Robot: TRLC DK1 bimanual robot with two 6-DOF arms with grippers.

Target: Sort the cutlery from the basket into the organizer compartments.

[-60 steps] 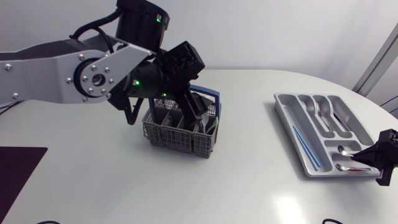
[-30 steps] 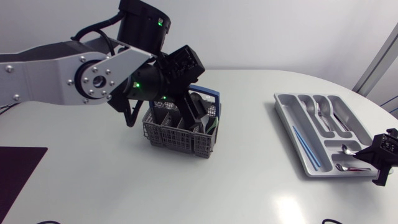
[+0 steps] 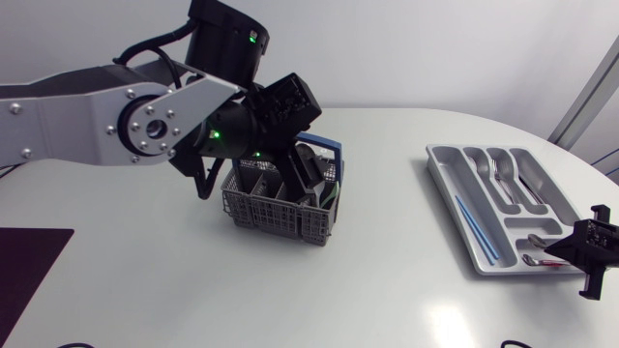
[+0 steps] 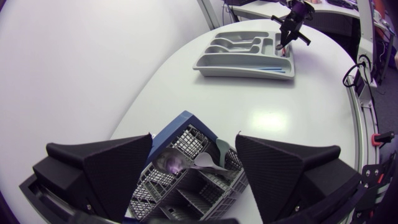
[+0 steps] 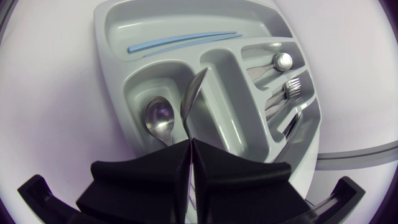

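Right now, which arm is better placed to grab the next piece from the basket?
Left: the left gripper hangs open over the basket. The right gripper is shut on a spoon at the organizer.

Robotics lab, plainly: left arm of silver-grey links and black joints, right arm opposite, both stationed at a white round-edged bench carrying a cutlery basket and an organizer.

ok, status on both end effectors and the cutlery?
Left end effector open, over basket. Right end effector shut on spoon, over small compartment of organizer. Second spoon lies in it; no other obstruction seen.
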